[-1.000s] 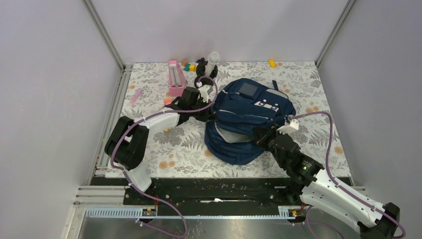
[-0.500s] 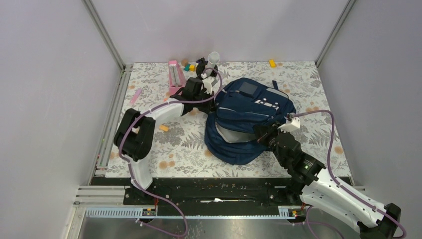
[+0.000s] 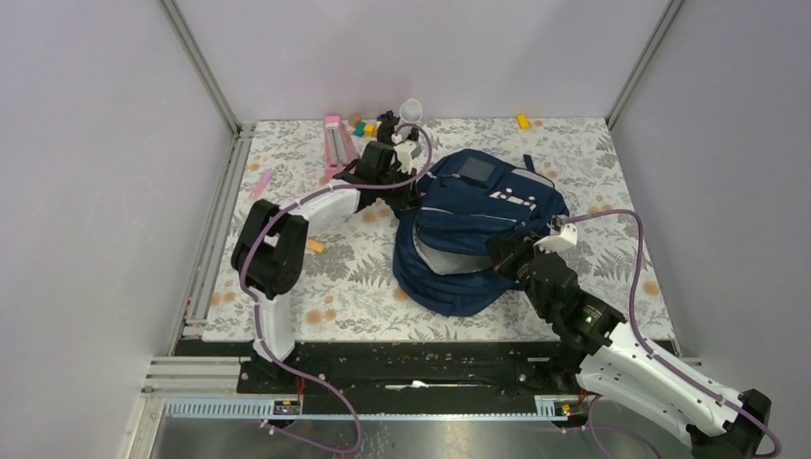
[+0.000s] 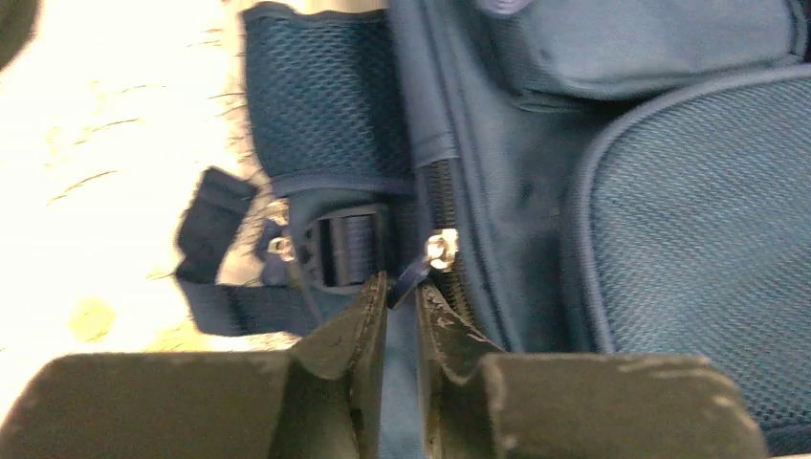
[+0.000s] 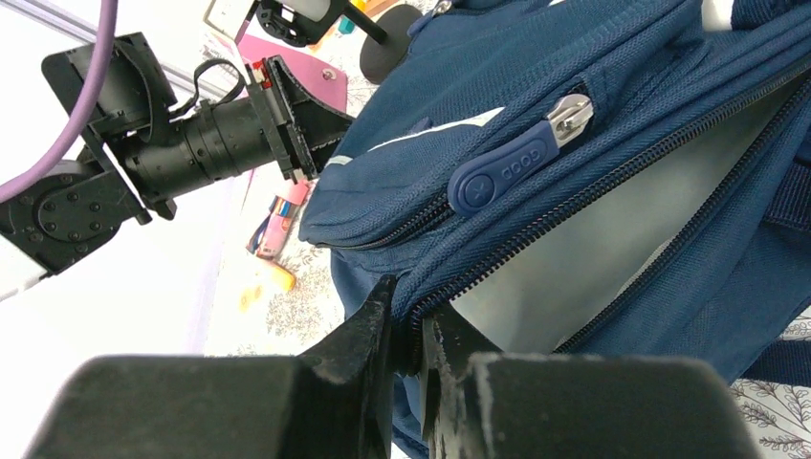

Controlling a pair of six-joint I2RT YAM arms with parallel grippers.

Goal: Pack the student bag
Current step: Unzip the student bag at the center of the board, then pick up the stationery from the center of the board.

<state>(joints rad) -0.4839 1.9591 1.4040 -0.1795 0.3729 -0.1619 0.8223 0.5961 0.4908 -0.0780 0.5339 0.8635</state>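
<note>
Navy student bag lies centred on the table, mouth unzipped.
Left gripper, at the bag's ten o'clock, pinches a zipper pull; right gripper, at four o'clock, is clamped on its open edge.

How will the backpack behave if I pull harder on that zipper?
Probably floppy: the student bag lies slumped and creased, so fabric should bunch toward the left gripper on the zipper pull rather than stay taut. It may slide unless the right gripper, pinching the opening's edge, anchors it.
</note>
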